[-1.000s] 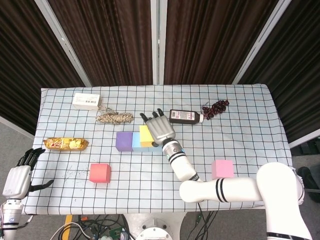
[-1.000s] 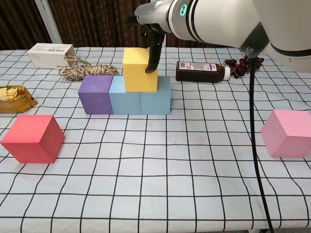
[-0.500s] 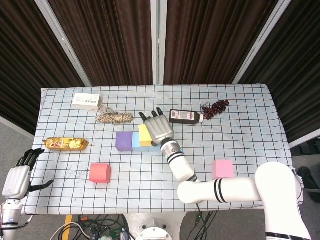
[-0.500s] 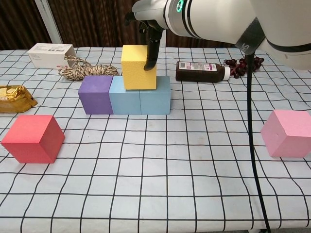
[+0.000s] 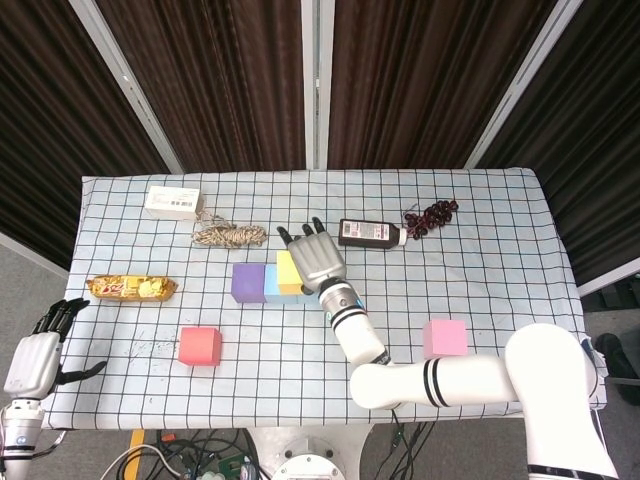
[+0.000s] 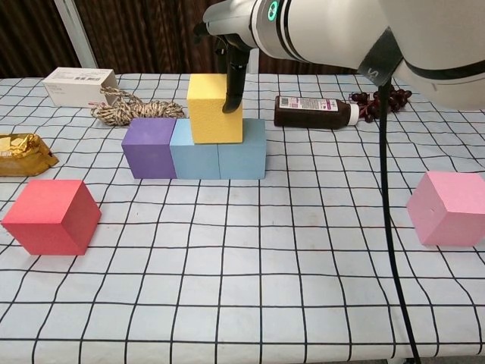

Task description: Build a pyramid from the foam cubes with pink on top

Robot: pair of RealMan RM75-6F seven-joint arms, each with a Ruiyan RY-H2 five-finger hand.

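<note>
1. Since a second ago, the yellow cube [image 6: 214, 107] has been moving a little toward the left edge of the table [image 5: 500, 260], carried along just above the blue cubes [image 6: 218, 154], and the right hand [image 5: 315, 257] has been travelling with it.
2. That right hand is reaching over the stack with its fingers [image 6: 233, 87] extended and slightly apart; one dark finger is pressing against the yellow cube's right face, and the cube is being gripped.
3. Beneath, the purple cube [image 6: 149, 147] is sitting at the left end of a row, touching the blue cubes, near the middle of the table.
4. A red cube [image 6: 51, 215] is resting near the front left corner, well apart from the row.
5. A pink cube [image 6: 447, 207] is lying near the front right, alone on the checked cloth.
6. Beyond the front left corner, the left hand [image 5: 38, 355] is hanging beside the table, fingers loosely apart and holding nothing.
7. Along the far edge, a white box [image 5: 172, 201], a coil of rope [image 5: 229, 235], a dark bottle [image 5: 369, 233] and a bunch of grapes [image 5: 431, 216] are lying; a gold packet [image 5: 132, 288] is sitting by the left edge.
</note>
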